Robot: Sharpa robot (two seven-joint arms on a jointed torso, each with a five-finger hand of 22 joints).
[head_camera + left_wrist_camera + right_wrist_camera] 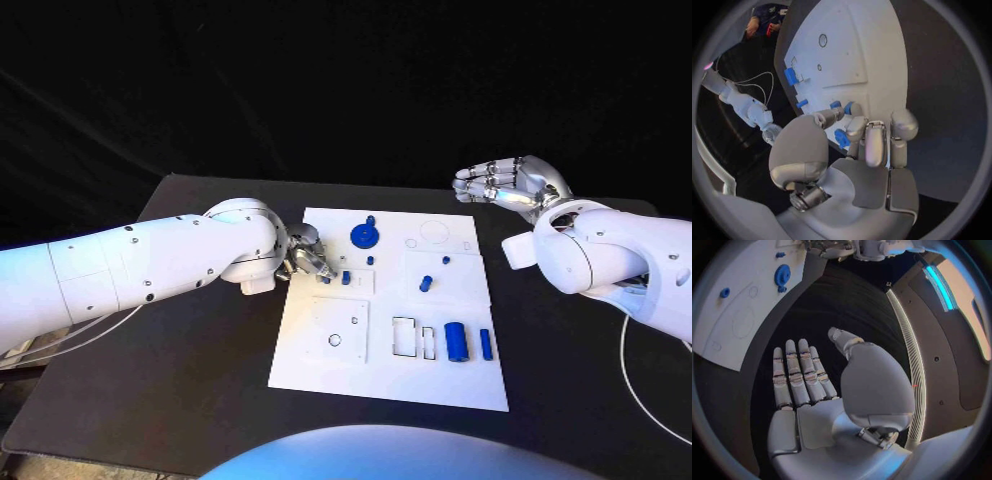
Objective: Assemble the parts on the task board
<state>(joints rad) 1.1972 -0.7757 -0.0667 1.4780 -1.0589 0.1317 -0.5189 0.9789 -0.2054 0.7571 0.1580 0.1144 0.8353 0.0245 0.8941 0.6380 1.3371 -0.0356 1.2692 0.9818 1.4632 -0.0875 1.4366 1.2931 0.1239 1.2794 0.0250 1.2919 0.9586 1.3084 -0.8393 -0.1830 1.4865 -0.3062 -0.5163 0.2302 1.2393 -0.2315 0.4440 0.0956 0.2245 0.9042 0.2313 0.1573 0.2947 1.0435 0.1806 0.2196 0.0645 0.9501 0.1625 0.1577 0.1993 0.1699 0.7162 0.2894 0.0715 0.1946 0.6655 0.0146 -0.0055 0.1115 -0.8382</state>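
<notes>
Bare black table (188,380) lies open behind the left hand (306,252), while small blue parts (346,277) crowd its fingertips.

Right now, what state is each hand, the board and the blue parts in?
left hand: fingers down on the board's left edge, at a small blue part; grip unclear.
right hand: off the board, holding nothing, fingers apart.
task board: flat on the table, several recesses unfilled.
blue disc: on the board's far part.
large blue cylinder: lying on its side, untouched.
thin blue pin: lying beside the cylinder.
</notes>
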